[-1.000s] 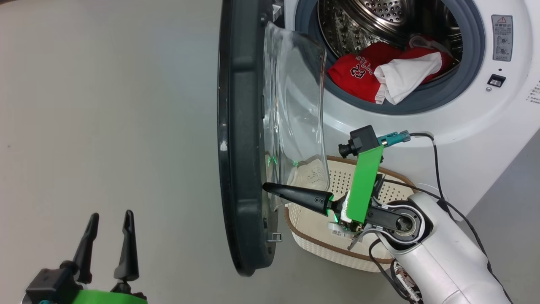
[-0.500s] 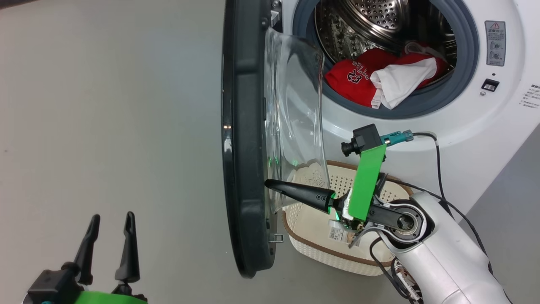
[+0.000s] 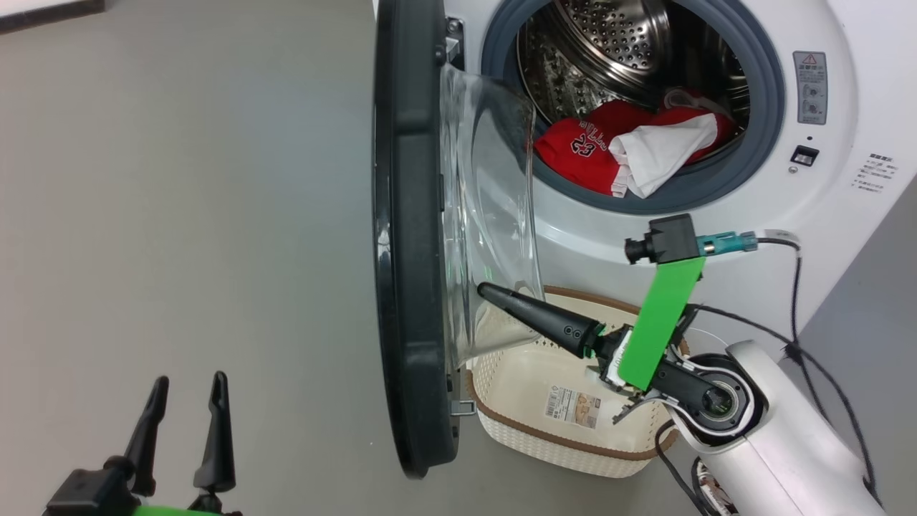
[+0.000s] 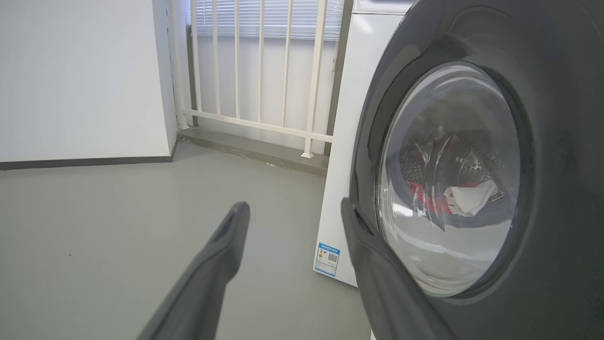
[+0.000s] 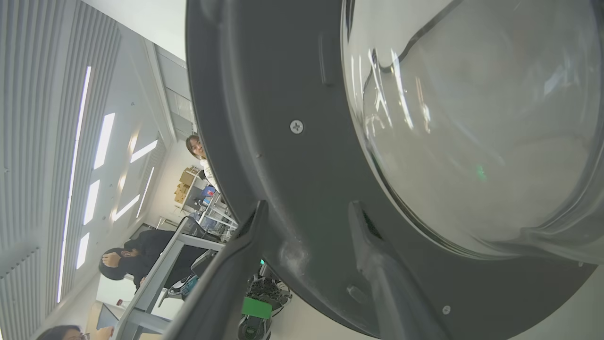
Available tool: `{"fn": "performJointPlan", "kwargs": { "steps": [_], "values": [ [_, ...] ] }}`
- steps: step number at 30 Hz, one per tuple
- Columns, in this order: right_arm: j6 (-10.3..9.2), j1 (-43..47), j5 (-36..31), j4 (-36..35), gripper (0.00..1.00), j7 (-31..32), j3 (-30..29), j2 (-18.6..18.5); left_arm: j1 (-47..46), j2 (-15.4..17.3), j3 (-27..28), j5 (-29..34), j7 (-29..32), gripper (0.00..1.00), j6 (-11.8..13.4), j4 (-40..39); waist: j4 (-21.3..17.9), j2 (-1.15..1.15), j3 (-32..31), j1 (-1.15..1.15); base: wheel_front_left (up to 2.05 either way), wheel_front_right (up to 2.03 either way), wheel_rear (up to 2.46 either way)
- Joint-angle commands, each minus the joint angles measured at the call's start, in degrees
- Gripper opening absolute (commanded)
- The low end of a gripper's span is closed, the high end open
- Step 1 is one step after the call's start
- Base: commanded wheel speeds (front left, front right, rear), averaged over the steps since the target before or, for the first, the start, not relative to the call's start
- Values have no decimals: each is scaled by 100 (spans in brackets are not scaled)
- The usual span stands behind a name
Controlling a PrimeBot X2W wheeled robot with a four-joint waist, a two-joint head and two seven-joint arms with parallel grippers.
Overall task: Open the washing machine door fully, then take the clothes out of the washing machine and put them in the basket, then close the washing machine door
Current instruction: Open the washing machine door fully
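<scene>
Two pincers inspected. The right pincer (image 3: 491, 293) has its fingers parted and is grasping nothing. Its tips sit at the inner face of the washing machine door (image 3: 408, 251), at the foot of the glass bowl (image 3: 494, 201). Contact cannot be confirmed. Judgement: this placement suits pushing the door outward from inside rather than pulling it by the rim.

The left pincer (image 3: 185, 423) is released and empty, low over the floor (image 3: 179, 215) on the door's outer side, apparently leaving the work to the right arm.

The door stands roughly square to the front of the washing machine (image 3: 838, 215). Judgement: the opening step is in hand and further swing looks available.

The clothes (image 3: 630, 147) lie in the drum, with a red jersey (image 3: 573, 147) and a white garment (image 3: 663, 150) heaped at the front lip. None has been removed.

The basket (image 3: 559, 451) sits on the floor below the drum mouth, holding only a paper label (image 3: 573, 405), well placed for a short drop. Risk: the door's lower rim is just beside the basket's near corner.
</scene>
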Motion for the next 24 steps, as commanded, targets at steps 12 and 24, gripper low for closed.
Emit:
{"fn": "performJointPlan", "kwargs": {
  "steps": [12, 24],
  "values": [
    [9, 381, -1590, -920, 100, -2226, 597, -688, 35, 76, 359, 85, -47, 100, -19, -242, -243, 0, -66, 0, 0, 0, 0],
    [9, 617, -2901, -235, 100, -4517, 1208, -1154, 193, 51, 491, 150, -47, 100, -19, -362, -385, 0, -202, 0, 0, 0, 0]
  ]
}}
